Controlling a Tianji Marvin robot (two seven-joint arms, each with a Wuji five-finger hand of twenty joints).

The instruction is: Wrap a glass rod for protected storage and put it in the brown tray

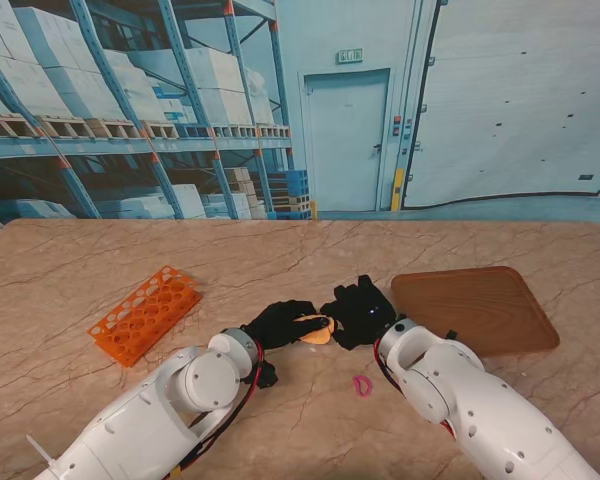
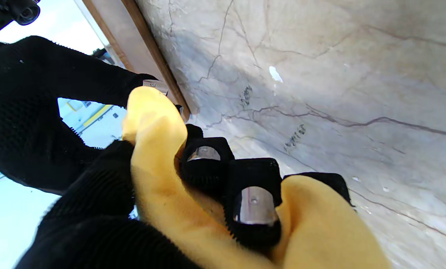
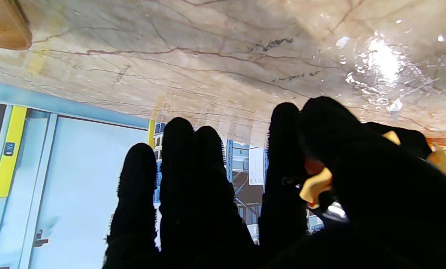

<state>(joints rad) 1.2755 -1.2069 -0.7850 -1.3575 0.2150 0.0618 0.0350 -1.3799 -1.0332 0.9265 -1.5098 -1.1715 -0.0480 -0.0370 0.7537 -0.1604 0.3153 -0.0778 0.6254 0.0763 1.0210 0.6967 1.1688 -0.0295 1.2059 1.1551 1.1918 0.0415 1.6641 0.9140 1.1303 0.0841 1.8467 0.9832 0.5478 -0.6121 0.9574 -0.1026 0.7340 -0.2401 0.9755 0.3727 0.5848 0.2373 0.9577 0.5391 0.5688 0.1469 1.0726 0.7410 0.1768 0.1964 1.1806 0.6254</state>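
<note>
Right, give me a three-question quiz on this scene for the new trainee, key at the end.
1. True or false: the yellow cloth is held between the left hand and the right hand.
2. Which lies on the robot's right side of the table: (a) the orange rack, (b) the brown tray?
3. What small pink thing lies on the table nearer to me than the hands?

Key: 1 true; 2 b; 3 a pink band.
</note>
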